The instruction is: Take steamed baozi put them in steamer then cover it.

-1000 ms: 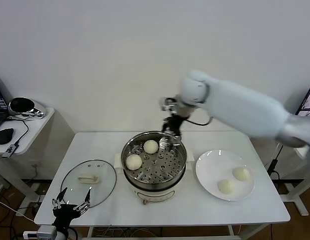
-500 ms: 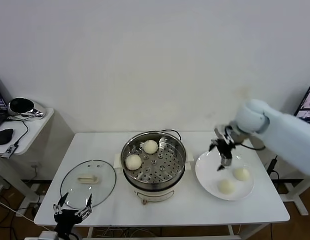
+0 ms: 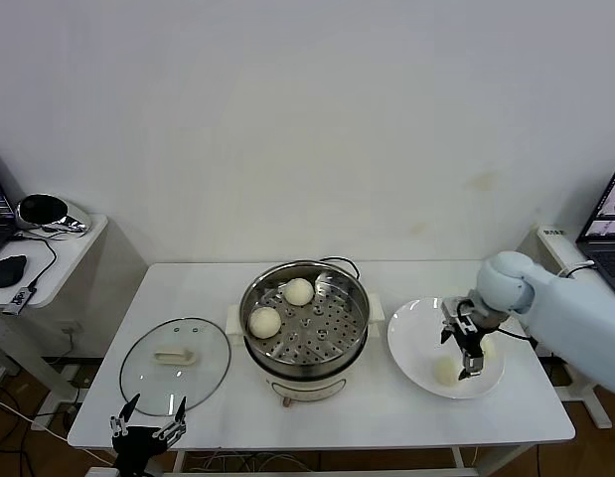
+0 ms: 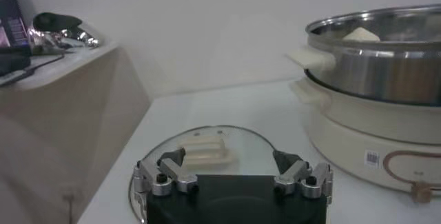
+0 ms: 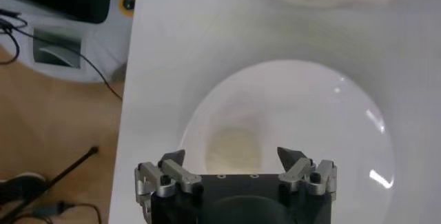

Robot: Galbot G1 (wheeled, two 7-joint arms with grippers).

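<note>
**Right claw spread above the plate's buns**

While the left gripper (image 3: 148,427) hangs parked at the table's (image 3: 317,417) near edge, just short of the cover (image 3: 175,360), its jaws spread wide and empty, the right gripper (image 3: 468,350) hovers over the plate (image 3: 416,338). Its jaws are also spread wide, holding nothing. The right wrist view looks straight down between the fingers (image 5: 169,170) onto one baozi (image 5: 233,149) lying on the plate (image 5: 344,129).

Two baozi sit on the plate: one (image 3: 445,371) near the front, the other (image 3: 483,347) partly hidden behind the gripper. Two more rest on the perforated tray of the steamer (image 3: 305,323), one (image 3: 299,291) toward the back and one (image 3: 264,321) at the left side.

The cover lies flat on the table left of the steamer, handle up. The left wrist view shows it (image 4: 207,153) just beyond the gripper (image 4: 234,177), with the steamer (image 4: 379,60) beside it.
</note>
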